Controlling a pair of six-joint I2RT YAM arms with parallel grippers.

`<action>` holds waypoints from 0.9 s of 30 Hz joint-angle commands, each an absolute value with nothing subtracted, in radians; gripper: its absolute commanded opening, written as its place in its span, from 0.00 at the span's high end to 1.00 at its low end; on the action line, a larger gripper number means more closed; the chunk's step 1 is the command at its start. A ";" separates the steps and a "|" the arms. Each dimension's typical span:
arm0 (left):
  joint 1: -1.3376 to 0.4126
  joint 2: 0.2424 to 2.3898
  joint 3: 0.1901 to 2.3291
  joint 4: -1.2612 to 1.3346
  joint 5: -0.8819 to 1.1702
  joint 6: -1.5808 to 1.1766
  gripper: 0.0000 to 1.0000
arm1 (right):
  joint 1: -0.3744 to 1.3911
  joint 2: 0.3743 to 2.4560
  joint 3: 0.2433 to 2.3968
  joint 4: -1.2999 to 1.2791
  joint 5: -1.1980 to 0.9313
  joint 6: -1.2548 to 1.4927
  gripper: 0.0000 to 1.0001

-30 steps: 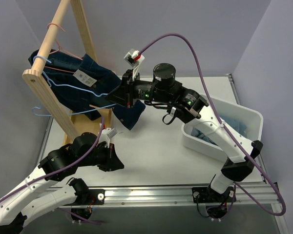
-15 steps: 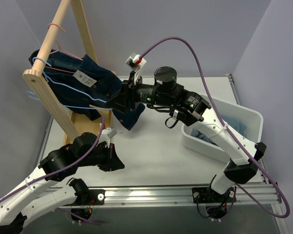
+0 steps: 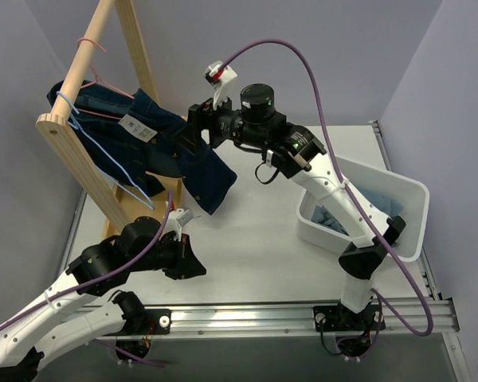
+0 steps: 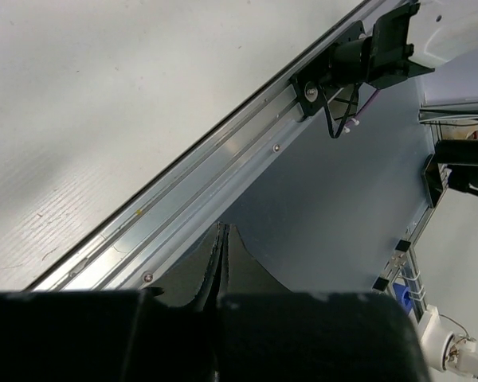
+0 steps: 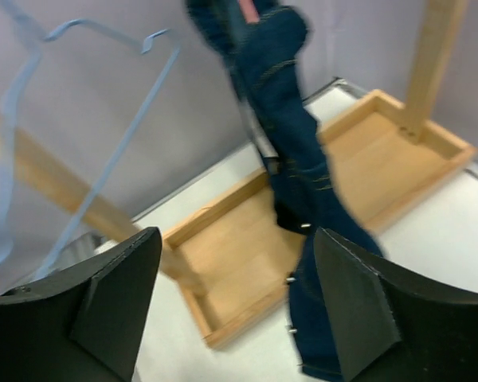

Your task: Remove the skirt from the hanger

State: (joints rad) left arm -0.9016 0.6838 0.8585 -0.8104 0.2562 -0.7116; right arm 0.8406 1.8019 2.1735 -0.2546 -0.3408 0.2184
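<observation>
The dark denim skirt (image 3: 193, 165) hangs from the wooden rod (image 3: 81, 65) on a pink hanger (image 3: 105, 82), its lower end drooping over the rack's base. A light blue wire hanger (image 3: 103, 148) hangs beside it. My right gripper (image 3: 191, 134) is open just right of the skirt's upper part and holds nothing. In the right wrist view its gripper (image 5: 235, 267) frames the wooden base, with the skirt (image 5: 295, 171) before the right finger (image 5: 382, 310) and the blue hanger (image 5: 103, 119) to the left. My left gripper (image 3: 196, 270) rests low, shut and empty (image 4: 221, 232).
The wooden rack's base tray (image 5: 247, 255) sits under the skirt, its slanted posts (image 3: 135, 40) rising at the back left. A white bin (image 3: 406, 191) with blue cloth stands at the right. The table's metal rail (image 4: 183, 207) runs along the near edge.
My right gripper opened, let go of the skirt and moved toward the back. The blue hanger swung back toward the rack. The left arm stayed put.
</observation>
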 commanded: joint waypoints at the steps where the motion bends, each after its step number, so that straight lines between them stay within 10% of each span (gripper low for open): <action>1: -0.907 0.670 0.847 -0.749 0.293 -0.684 0.98 | 0.804 1.841 2.224 -0.250 -0.285 0.120 0.26; 18: -0.907 0.664 0.807 -0.676 0.367 -0.681 0.98 | 0.764 2.045 2.396 -0.200 -0.445 -0.023 0.18; 27: -0.907 0.655 0.802 -0.673 0.373 -0.689 0.98 | 0.764 2.151 2.477 -0.160 -0.517 -0.012 0.39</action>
State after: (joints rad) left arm -0.9028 0.6647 0.7872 -0.7284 0.3531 -0.6922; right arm 0.7662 2.1391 2.4348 -0.2329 -0.4683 -0.0090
